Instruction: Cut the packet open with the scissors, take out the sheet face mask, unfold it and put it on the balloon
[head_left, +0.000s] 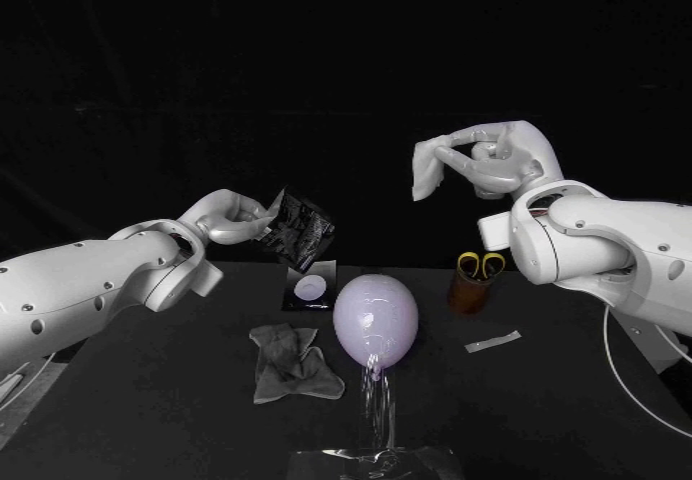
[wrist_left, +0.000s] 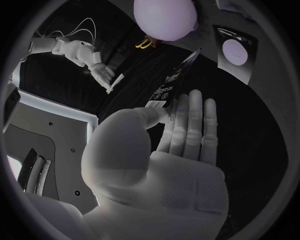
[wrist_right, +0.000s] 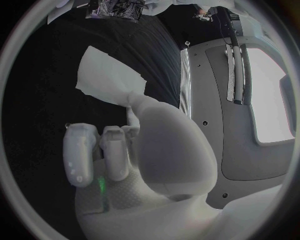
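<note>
My left hand (head_left: 231, 220) is raised at the left and pinches the dark, shiny packet (head_left: 303, 232) by one edge. The left wrist view shows that hand (wrist_left: 181, 150) with the packet (wrist_left: 172, 82) between thumb and fingers. Higher up at the right, my right hand (head_left: 490, 160) holds the folded white sheet mask (head_left: 430, 170), which hangs to its left. From the right wrist, the mask (wrist_right: 109, 82) sticks out beyond the right hand (wrist_right: 125, 150). The lilac balloon (head_left: 375, 318) stands upright on a clear stand (head_left: 378, 462) at the table's middle. The yellow-handled scissors (head_left: 480, 265) stand in a brown cup (head_left: 467, 292).
A crumpled grey cloth (head_left: 296, 362) lies left of the balloon. Behind the balloon lies a dark card with a white oval (head_left: 312, 288). A cut-off strip (head_left: 493, 341) lies on the table at the right, in front of the cup.
</note>
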